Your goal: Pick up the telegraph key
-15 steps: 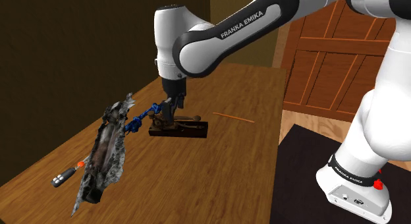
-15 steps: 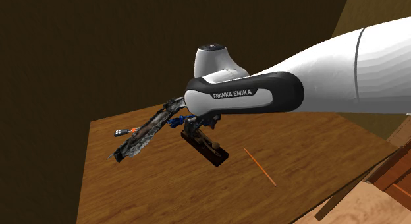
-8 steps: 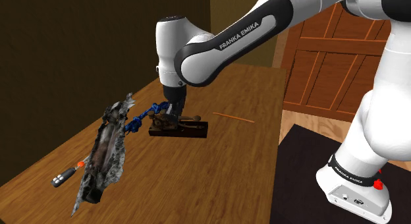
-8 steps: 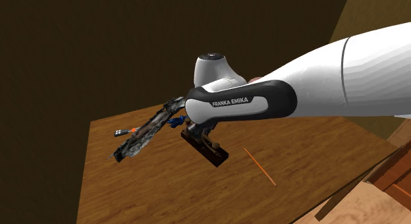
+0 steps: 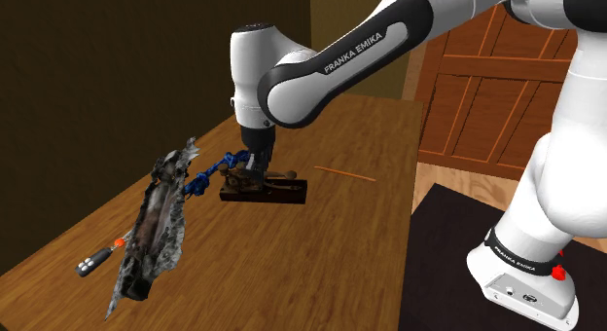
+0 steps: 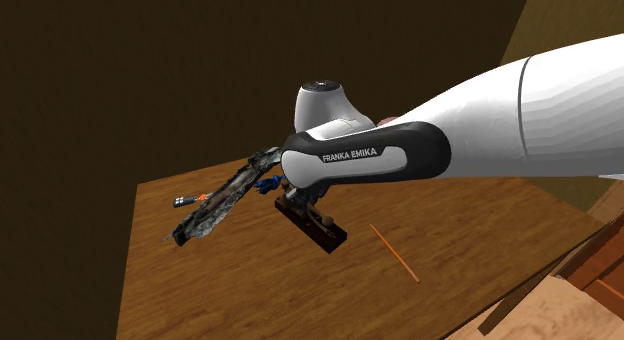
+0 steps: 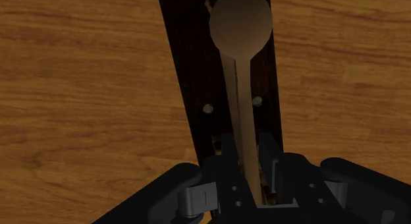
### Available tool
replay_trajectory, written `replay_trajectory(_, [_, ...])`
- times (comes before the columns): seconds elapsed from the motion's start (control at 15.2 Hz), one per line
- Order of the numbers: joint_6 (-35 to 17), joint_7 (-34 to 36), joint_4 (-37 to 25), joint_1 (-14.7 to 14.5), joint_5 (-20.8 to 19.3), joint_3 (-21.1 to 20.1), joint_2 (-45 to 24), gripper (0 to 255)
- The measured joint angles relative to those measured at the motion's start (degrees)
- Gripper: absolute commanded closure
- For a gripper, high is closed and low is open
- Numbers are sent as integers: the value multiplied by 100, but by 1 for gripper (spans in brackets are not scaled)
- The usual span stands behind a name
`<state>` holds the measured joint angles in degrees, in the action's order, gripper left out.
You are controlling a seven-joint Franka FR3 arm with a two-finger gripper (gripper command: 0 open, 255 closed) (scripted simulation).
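Note:
The telegraph key (image 5: 270, 189) lies flat on the wooden table (image 5: 321, 241): a dark wooden base with a brass-coloured lever ending in a round knob (image 7: 240, 18). My black gripper (image 5: 255, 167) comes straight down onto the end of the key away from the knob. In the wrist view the gripper (image 7: 249, 171) is shut on the lever (image 7: 239, 104), with the fingers (image 7: 228, 158) pressed against both its sides. From the second exterior view the key (image 6: 320, 228) sits under the gripper (image 6: 300, 198), partly hidden by the forearm.
A ragged grey-brown scrap (image 5: 156, 222) and a blue knotted item (image 5: 206, 173) lie just beyond the key. A small dark device with an orange tip (image 5: 92, 264) rests near the table's corner. A thin orange stick (image 5: 345, 173) lies nearer the wooden cabinet (image 5: 486, 76).
The fingers have closed from wide apart onto the key's lever. The arm shifted slightly a second ago and has stood still since. The key has not moved.

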<state>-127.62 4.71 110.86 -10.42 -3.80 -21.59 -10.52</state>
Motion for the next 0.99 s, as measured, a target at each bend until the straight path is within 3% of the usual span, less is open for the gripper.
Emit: replay_trajectory(0.99, [1019, -96, -727, 27, 163, -32, 312, 255])
